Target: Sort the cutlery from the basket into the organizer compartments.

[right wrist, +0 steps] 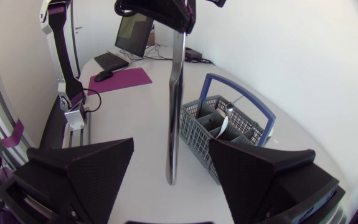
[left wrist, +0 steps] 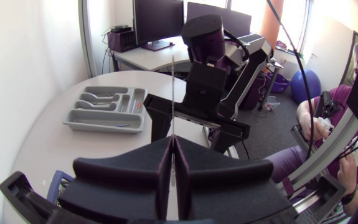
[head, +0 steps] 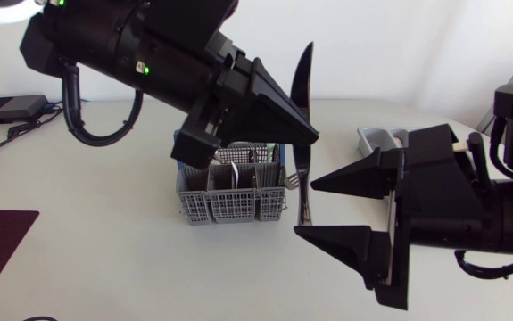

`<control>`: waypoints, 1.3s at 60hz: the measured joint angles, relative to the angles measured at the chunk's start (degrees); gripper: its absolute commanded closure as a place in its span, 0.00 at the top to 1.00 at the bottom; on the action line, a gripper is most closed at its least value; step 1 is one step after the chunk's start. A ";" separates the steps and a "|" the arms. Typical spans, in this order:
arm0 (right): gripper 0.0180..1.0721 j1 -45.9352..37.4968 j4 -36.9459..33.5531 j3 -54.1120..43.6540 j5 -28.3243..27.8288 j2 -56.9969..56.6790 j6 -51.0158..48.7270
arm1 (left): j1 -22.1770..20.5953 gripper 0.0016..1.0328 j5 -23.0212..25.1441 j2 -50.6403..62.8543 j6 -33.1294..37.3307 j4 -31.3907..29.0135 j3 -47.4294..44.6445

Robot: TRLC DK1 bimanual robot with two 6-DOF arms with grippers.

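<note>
**Desk:** What filled the shot?

**Photographer:** The white table (head: 104, 267), with both arms over it. The left arm (head: 122, 45) came in from its side and slanted down past the middle. The right arm (head: 497, 205) lay low across from it, pointing back toward the left.

**Desk:** And the grippers?

**Photographer:** The left gripper (head: 312, 134) was closed tight, its two wedge fingers (left wrist: 150, 168) pressed flat on a table knife. The right gripper (head: 305, 208) was spread wide, one finger on each side of the knife's lower end. Neither finger touched it in the right wrist view.

**Desk:** Where was the basket?

**Photographer:** The grey cutlery basket (head: 229, 207) with its blue handle stood on the table, under the left gripper. It was just beside the hanging knife, and more cutlery (right wrist: 227, 121) stood in its compartments. The grey organizer (left wrist: 101, 127) lay well apart from it, beyond the right arm.

**Desk:** And the knife itself?

**Photographer:** The knife (head: 302, 80) hung nearly upright in the air, blade up. It was gripped near its middle, with the handle end down between the right gripper's fingers (right wrist: 82, 168), clear of the table.
</note>
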 measured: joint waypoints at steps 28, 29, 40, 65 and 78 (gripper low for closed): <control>0.33 0.70 0.04 0.00 -3.34 1.05 1.92 | -1.07 0.03 1.29 -0.98 0.00 -0.39 -1.90; 0.32 0.70 0.04 0.00 -3.56 1.18 1.95 | -1.09 0.03 1.29 -0.98 0.00 -0.39 -1.92; 0.17 0.70 0.04 0.00 -3.91 2.19 2.75 | -1.09 0.03 1.31 -1.20 0.00 -0.39 -1.95; 0.06 1.07 -0.66 0.00 -6.29 3.30 2.95 | -1.46 0.03 1.53 -1.53 -0.24 -0.57 -2.23; 0.06 0.68 -2.27 0.00 -6.54 3.37 2.97 | -1.11 0.42 1.73 -1.51 -2.25 0.52 -2.27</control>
